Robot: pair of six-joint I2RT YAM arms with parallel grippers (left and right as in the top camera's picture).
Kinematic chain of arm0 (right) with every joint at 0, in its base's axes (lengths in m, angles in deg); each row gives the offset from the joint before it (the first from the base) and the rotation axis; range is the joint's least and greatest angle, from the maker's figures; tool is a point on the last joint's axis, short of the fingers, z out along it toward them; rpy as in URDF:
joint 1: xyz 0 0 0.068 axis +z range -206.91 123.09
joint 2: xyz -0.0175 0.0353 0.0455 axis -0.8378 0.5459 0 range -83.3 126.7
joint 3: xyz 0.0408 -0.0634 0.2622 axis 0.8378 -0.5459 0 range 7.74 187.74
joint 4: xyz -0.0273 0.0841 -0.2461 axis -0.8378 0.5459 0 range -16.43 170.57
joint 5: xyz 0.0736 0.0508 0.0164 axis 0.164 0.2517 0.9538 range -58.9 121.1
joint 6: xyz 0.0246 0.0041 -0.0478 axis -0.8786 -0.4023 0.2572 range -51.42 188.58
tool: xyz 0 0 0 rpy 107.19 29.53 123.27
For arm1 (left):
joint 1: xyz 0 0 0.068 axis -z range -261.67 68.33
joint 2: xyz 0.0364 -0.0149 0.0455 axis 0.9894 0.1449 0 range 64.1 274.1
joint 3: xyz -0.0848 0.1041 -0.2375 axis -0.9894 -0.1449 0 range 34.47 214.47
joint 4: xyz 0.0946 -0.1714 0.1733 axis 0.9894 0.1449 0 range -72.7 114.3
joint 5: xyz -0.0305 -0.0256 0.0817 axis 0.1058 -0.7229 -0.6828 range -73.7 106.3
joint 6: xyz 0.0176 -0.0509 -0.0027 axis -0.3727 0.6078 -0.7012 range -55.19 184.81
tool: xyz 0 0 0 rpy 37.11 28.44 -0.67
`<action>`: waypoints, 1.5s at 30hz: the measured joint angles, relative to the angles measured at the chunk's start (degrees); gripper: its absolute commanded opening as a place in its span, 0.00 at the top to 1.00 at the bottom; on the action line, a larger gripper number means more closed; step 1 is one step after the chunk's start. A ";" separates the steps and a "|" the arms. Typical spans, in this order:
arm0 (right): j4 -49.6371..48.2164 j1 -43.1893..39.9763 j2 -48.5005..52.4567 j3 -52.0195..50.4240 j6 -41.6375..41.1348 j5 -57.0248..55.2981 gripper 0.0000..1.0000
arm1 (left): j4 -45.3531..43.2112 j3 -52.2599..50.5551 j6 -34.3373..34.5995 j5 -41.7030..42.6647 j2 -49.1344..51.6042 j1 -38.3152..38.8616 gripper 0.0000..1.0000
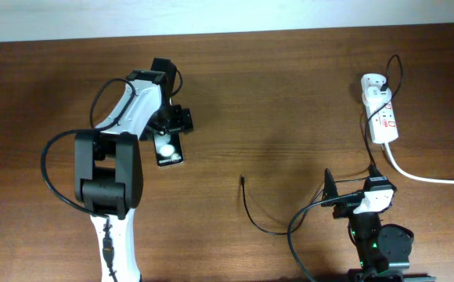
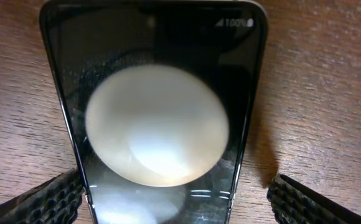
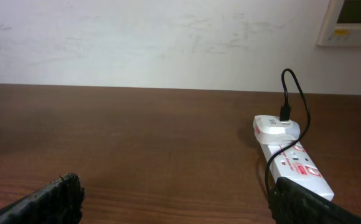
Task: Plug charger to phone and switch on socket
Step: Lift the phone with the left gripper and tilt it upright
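The black glossy phone (image 1: 169, 150) lies flat on the table under my left arm; it fills the left wrist view (image 2: 162, 93), reflecting round white lights. My left gripper (image 1: 171, 130) is open and straddles the phone's middle: the left finger touches its edge, the right finger stands apart. The white socket strip (image 1: 385, 117) lies at the far right, with the white adapter (image 1: 372, 82) plugged in at its far end. The thin black charger cable (image 1: 252, 219) loops across the table to its plug tip (image 1: 243, 179). My right gripper (image 1: 352, 188) is open and empty (image 3: 177, 199), short of the strip (image 3: 295, 165).
The strip's thick white cord (image 1: 430, 178) runs off to the right edge. A white wall (image 3: 168, 37) stands behind the table, with a white panel (image 3: 348, 22) mounted on it. The robots' thicker black cables hang by each arm.
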 measured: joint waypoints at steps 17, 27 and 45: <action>0.00 0.00 0.00 0.00 -0.04 0.00 0.01 | -0.39 -0.70 -0.42 0.52 0.00 0.20 0.16; 0.00 0.00 0.00 0.00 0.02 0.00 0.01 | -0.39 -0.70 -0.48 0.63 0.00 0.20 0.28; 0.00 0.00 0.00 0.00 -0.04 0.00 0.01 | -0.37 -0.70 -0.61 0.63 0.00 0.20 1.00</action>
